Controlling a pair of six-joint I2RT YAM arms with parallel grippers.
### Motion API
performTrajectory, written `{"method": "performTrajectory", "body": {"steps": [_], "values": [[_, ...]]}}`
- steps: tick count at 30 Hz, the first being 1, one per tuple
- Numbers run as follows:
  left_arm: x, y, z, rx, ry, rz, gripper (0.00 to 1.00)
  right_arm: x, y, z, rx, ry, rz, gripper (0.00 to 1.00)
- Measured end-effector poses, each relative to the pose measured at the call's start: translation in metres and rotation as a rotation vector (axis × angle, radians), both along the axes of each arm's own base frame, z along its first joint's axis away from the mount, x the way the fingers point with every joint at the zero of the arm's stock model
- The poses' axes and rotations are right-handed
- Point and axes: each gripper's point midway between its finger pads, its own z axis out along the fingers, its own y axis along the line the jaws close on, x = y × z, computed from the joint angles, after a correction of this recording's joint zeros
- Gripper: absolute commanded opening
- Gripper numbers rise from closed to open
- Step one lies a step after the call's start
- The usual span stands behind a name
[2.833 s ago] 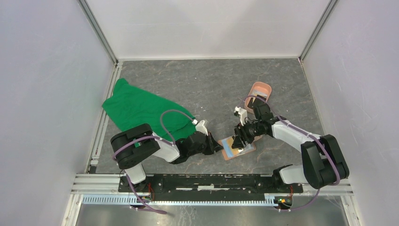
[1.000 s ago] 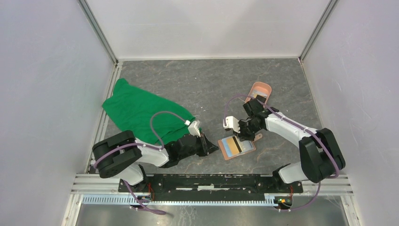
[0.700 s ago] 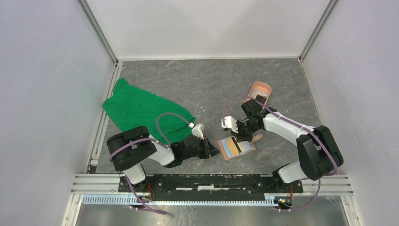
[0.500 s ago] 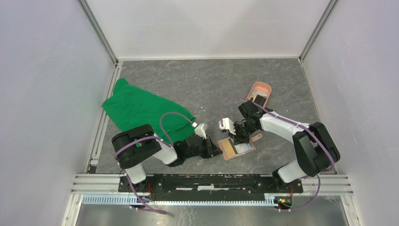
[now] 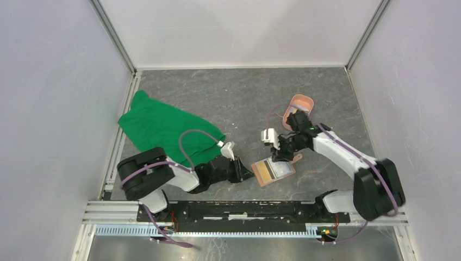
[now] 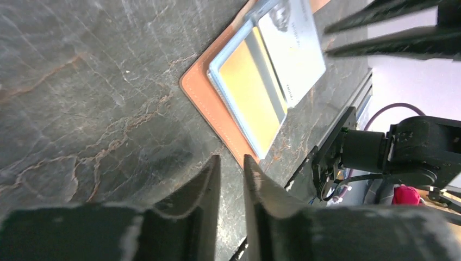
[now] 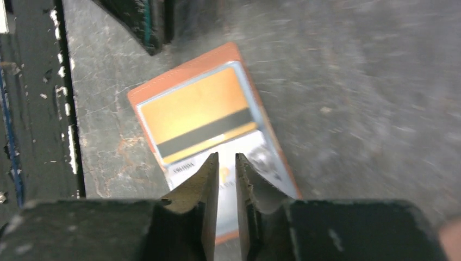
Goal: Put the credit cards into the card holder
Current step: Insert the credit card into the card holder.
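Observation:
The tan-orange card holder (image 5: 274, 172) lies open on the table near the front. In it lie an orange credit card (image 7: 198, 117) with a dark stripe and a pale credit card (image 6: 291, 49) beside it. My right gripper (image 7: 226, 157) hovers over the pale card, its jaws a narrow gap apart with nothing between them. Just left of the holder's corner (image 6: 201, 95), my left gripper (image 6: 231, 160) sits low on the table, slightly open and empty. In the top view the right gripper (image 5: 280, 154) is at the holder's far edge and the left gripper (image 5: 250, 175) at its left side.
A salmon-pink oval tray (image 5: 303, 100) stands behind the right arm with a dark card-like piece (image 5: 294, 112) in it. A green cloth (image 5: 163, 128) is spread at the back left. The metal rail (image 5: 244, 209) runs along the near edge.
The right gripper rose slightly over the holder and parted its jaws a little. The left gripper stays by the holder's left corner.

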Motion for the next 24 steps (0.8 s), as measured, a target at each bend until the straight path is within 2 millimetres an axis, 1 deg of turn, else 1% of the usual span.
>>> {"method": "performTrajectory", "body": {"steps": [2,3,4,5,6,7,8,9,11,14,16,19,21,24], "values": [[0.002,0.006,0.01,-0.005,-0.02,0.021,0.47,0.01,-0.006,0.019,0.042,-0.066,-0.041,0.45],[0.004,0.008,0.016,-0.009,-0.039,0.03,0.56,0.018,-0.012,0.032,0.068,-0.112,-0.079,0.56],[0.006,0.01,0.024,-0.018,-0.06,0.042,0.64,0.025,-0.018,0.04,0.085,-0.148,-0.118,0.63],[0.008,0.013,0.03,-0.028,-0.078,0.052,0.75,0.034,-0.027,0.049,0.103,-0.189,-0.171,0.66],[0.01,0.016,0.038,-0.043,-0.099,0.069,0.79,0.043,-0.038,0.056,0.116,-0.232,-0.232,0.67],[0.012,0.02,0.045,-0.056,-0.116,0.083,0.83,0.05,-0.047,0.059,0.122,-0.254,-0.278,0.67],[0.012,0.023,0.05,-0.069,-0.129,0.096,0.84,0.055,-0.057,0.059,0.122,-0.262,-0.327,0.67],[0.012,0.027,0.053,-0.08,-0.136,0.104,0.84,0.057,-0.062,0.056,0.12,-0.252,-0.352,0.67],[0.011,0.031,0.052,-0.089,-0.137,0.108,0.84,0.058,-0.071,0.046,0.109,-0.201,-0.4,0.64],[0.007,0.032,0.043,-0.095,-0.097,0.108,0.84,0.061,-0.084,0.028,0.089,-0.11,-0.478,0.63],[0.004,0.029,0.036,-0.098,-0.062,0.101,0.85,0.064,-0.099,0.019,0.074,-0.067,-0.552,0.63],[-0.001,0.027,0.024,-0.091,-0.006,0.095,0.85,0.062,-0.118,0.012,0.062,-0.044,-0.63,0.62],[-0.002,0.025,0.02,-0.096,0.02,0.099,0.85,0.059,-0.117,0.012,0.077,-0.037,-0.624,0.59],[0.001,0.018,0.02,-0.103,0.038,0.105,0.85,0.049,-0.101,0.018,0.148,-0.016,-0.543,0.52]]}}
